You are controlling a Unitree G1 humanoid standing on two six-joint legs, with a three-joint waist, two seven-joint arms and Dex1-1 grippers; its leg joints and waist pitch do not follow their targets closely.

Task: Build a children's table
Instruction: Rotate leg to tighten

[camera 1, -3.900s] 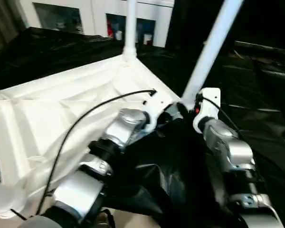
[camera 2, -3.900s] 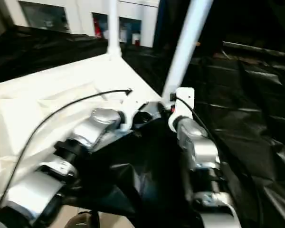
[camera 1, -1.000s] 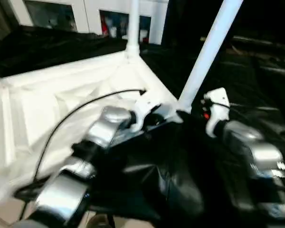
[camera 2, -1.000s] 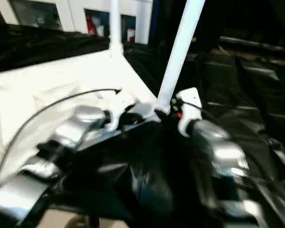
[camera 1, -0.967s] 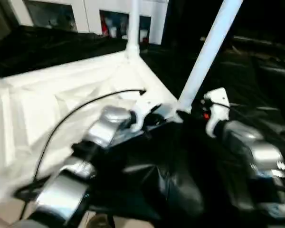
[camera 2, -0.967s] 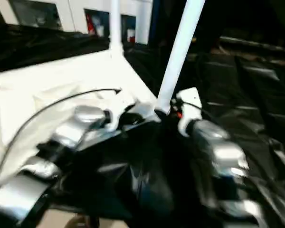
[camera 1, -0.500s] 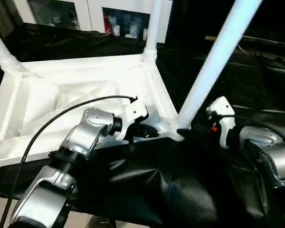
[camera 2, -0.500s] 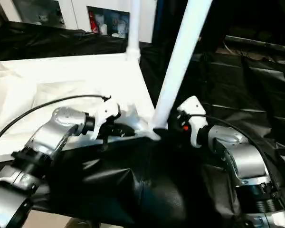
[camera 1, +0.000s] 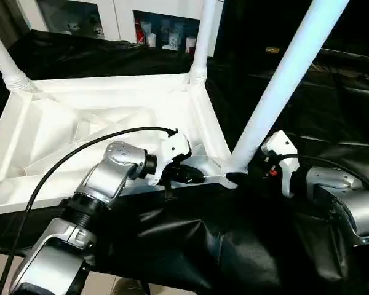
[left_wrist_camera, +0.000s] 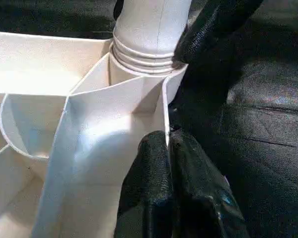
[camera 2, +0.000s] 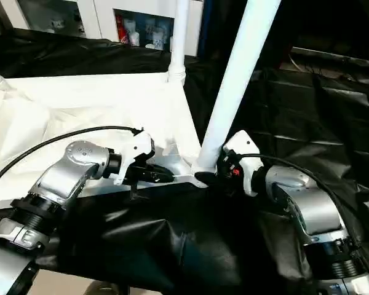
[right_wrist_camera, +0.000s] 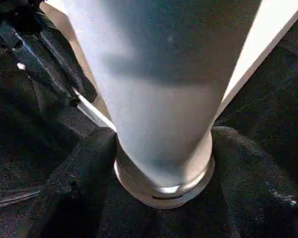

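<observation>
- Tabletop (camera 1: 111,117), white plastic, lies upside down on black sheeting (camera 1: 190,246) in the head views, ribbed underside facing up. Three white tubular legs are planted in corner sockets: the near leg (camera 1: 283,80) leans toward the right as it rises, the far leg (camera 1: 202,37) rises at the far right corner, and a third leg (camera 1: 3,61) rises at the far left corner.
- Left gripper (camera 1: 194,176) sits on the tabletop's near rim, just left of the near leg's socket. Right gripper (camera 2: 218,169) is at the base of the near leg, its white wrist housing just to the right of the socket.
- White cabinet (camera 1: 141,18) with glass doors stands behind the sheeting; small items inside are too small to identify.
- Left wrist view: the left gripper's fingers (left_wrist_camera: 154,198) are pressed together over the thin upright rim wall (left_wrist_camera: 165,114) of the tabletop, clamped on that edge. The ribbed collar (left_wrist_camera: 141,54) of the near leg sits in its socket just beyond. A black finger of the right gripper (left_wrist_camera: 208,29) lies against the collar's side.
- Right wrist view: the near leg (right_wrist_camera: 159,89) rises between the right gripper's two fingers (right_wrist_camera: 84,168), which stand apart on either side of the leg's base ring; whether they press on it appears likely but cannot be confirmed. The left gripper (right_wrist_camera: 64,79) shows beside the rim.
</observation>
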